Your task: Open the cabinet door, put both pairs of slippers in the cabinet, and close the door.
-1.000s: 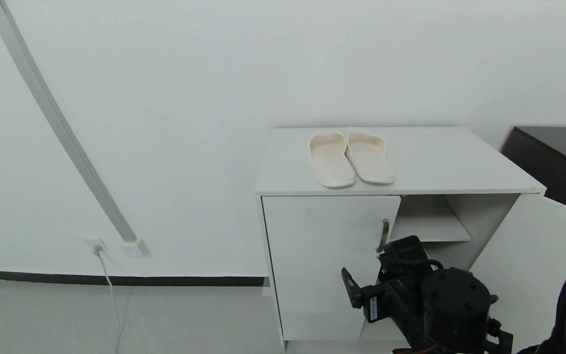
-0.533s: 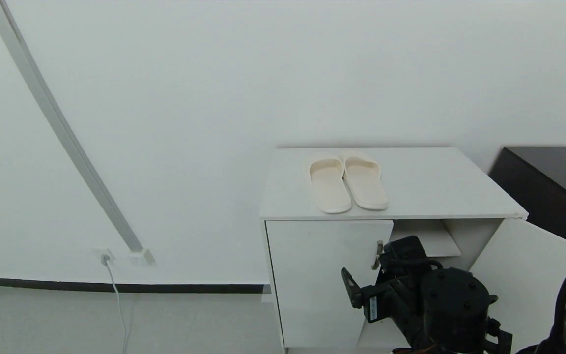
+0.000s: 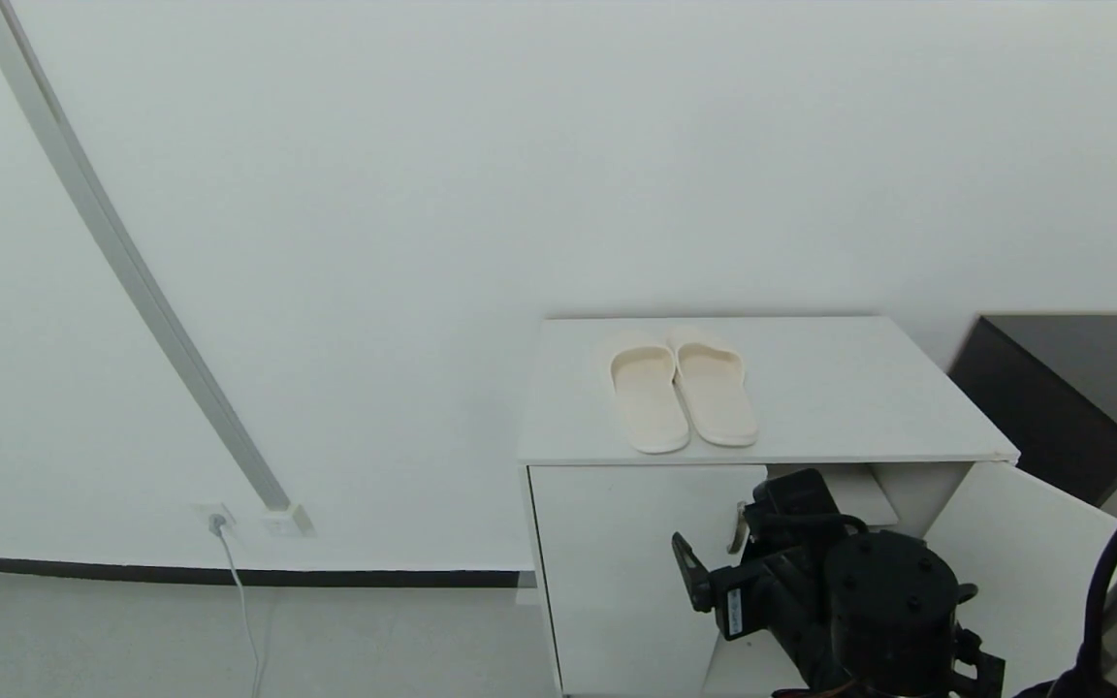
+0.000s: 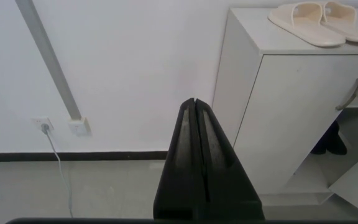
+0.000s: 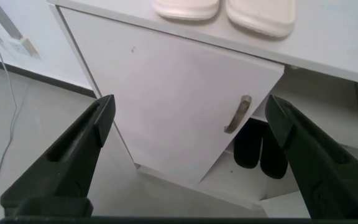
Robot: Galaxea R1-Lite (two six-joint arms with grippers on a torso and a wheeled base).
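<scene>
Cabinet top (image 3: pixel 840 388) holds cream slippers (image 3: pixel 685 393) near front edge — left fingers (image 4: pixel 188 162) pressed together, right fingers (image 5: pixel 73 155) spread wide.

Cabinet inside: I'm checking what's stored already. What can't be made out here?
Behind the closed door: hidden in every view by that door.
Bottom shelf, head view: covered by the robot's arm.
Dark slippers: partly behind the door edge in the right wrist view; too small in the left wrist view.

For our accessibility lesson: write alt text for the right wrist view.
Cream slippers sit on top of a white cabinet; its handled door is shut, and beside it a dark pair of slippers sits inside, where the cabinet stands open. Black jaws, wide open, frame the scene.
</scene>
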